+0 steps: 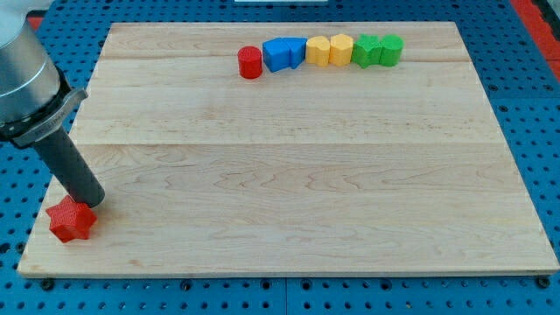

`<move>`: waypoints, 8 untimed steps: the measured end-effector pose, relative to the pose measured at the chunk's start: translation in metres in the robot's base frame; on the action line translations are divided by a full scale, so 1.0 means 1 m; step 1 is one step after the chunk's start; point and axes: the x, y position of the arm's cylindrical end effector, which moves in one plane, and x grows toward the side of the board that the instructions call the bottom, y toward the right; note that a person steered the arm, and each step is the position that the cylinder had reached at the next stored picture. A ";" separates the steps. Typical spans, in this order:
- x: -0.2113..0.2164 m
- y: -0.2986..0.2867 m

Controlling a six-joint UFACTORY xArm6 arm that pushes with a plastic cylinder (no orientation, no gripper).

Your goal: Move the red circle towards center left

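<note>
My tip [91, 203] gripped nothing, touching the red star [71, 220] at the view's bottom left. The red circle [250, 62] stood top centre, beside the blue block [283, 53]; approach from its right.

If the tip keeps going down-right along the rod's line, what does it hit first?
My tip already sits at the red star block's upper right edge. Beyond it, toward the view's bottom right, only bare board shows, though depth is unclear.

Wooden board [289, 192] carries red circle [250, 62], red star [71, 220], coloured blocks [332, 51]
</note>
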 end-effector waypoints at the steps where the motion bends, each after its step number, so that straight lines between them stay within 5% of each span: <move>1: -0.017 0.005; 3: -0.188 0.088; 4: -0.189 0.088; 6: -0.165 0.208; 8: -0.169 0.237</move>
